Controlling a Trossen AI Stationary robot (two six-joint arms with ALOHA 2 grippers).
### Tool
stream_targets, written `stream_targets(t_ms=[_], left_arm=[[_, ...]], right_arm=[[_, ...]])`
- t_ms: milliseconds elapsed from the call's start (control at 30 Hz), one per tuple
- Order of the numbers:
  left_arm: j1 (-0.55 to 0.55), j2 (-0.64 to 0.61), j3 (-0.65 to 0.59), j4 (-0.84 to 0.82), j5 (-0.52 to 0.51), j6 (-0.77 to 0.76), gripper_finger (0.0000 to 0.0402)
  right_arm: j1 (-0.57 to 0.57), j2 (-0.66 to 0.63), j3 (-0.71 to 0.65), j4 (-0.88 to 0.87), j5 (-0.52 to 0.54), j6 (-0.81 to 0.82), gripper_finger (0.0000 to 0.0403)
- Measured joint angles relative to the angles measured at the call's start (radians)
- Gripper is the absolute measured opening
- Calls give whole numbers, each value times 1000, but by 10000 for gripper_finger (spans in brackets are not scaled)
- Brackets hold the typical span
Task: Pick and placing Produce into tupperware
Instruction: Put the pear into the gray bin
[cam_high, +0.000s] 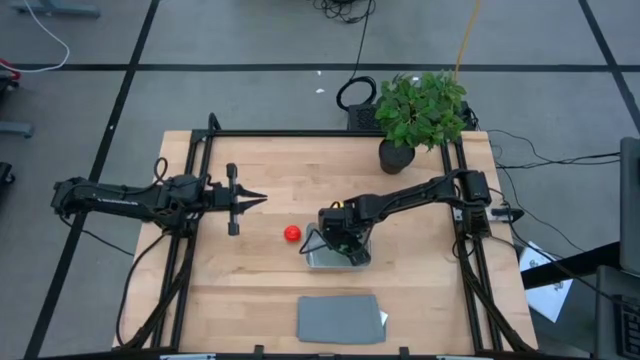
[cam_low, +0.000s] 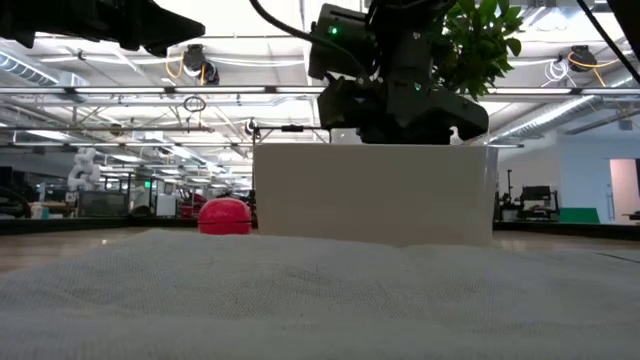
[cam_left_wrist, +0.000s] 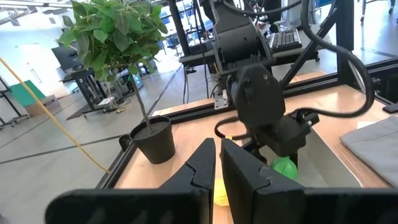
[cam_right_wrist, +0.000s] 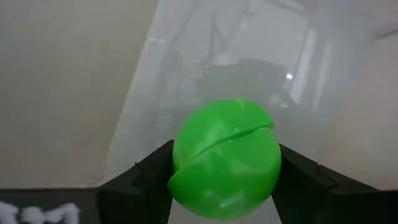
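While the right hand (cam_right_wrist: 225, 180) grips green produce (cam_right_wrist: 225, 158), wooden table (cam_high: 260, 290) bears tupperware (cam_high: 340, 258).

Two dark, slim jointed arms, black cables looping along them, ending in blocky black wrists.

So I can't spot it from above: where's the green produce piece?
The green produce piece sits between the right gripper's fingers, over the tupperware at table centre.
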Motion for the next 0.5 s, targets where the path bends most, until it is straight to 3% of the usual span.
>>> stream_targets(t_ms=[500], left_arm=[[0,0,0,-3,0,-2,31]], right_arm=[[0,3,-1,-7,-3,19,226]])
